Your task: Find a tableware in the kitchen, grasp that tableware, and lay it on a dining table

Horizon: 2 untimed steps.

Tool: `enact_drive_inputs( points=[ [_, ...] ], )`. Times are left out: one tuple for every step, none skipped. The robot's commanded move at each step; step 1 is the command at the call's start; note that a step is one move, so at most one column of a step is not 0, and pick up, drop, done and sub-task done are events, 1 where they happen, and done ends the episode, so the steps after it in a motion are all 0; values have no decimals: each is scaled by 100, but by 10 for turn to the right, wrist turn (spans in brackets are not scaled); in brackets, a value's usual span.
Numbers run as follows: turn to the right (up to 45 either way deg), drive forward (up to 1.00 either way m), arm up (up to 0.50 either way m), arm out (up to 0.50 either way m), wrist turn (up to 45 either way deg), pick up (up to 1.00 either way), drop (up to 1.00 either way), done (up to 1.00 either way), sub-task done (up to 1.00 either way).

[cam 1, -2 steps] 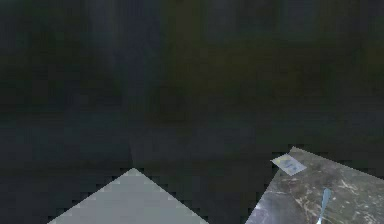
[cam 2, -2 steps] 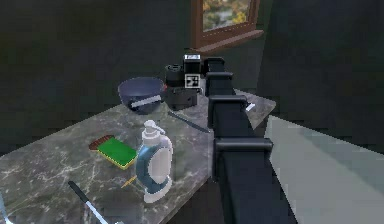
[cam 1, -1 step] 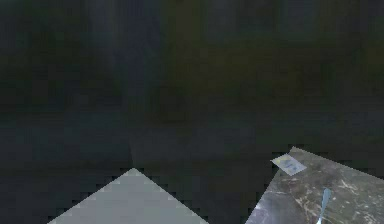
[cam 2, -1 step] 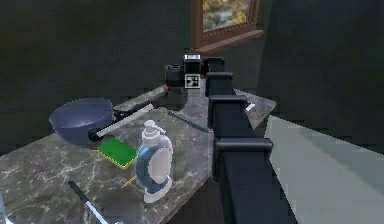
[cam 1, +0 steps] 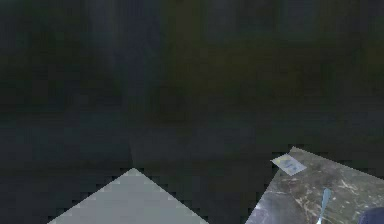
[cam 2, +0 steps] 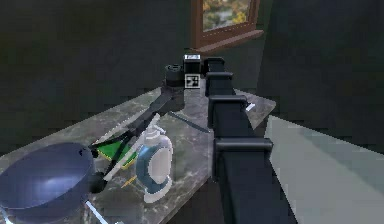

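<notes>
The bowl [cam 2: 45,185], dark blue-grey and rounded, is seen against the near left end of a mottled stone tabletop [cam 2: 195,140], low in the arm side view's left corner. Just beside it, toward the middle of the top, stands a white and blue jug-like thing [cam 2: 155,165], upright, with a short grey handle-like piece between the two that I cannot make out. Behind the jug lies a flat green thing [cam 2: 120,150], and thin dark lines cross the top around it; whether they are sticks or the like I cannot tell. Farther out over the top is the gripper [cam 2: 158,105], its dark body next to two white marked squares [cam 2: 193,72], its thin fingers reaching down and left to the bowl's rim. I cannot tell whether it holds anything. The arm [cam 2: 240,160], a dark square bar, rises from the bottom edge along the top's right side. Beyond it on the dark wall is a framed window [cam 2: 230,20], and to the right is a pale grey surface [cam 2: 320,150]. In the forward view's lower right a stone corner [cam 1: 340,195] carries a small pale card [cam 1: 290,162] and a thin blue stick [cam 1: 325,200]; a pale patch of floor [cam 1: 130,200] lies at bottom left, with darkness ahead.
</notes>
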Motion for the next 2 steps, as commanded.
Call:
enact_drive_inputs(
  points=[
    [0,0,0,0,-60,0,0,0,0],
    [0,0,0,-30,0,0,0,0,0]
  ],
)
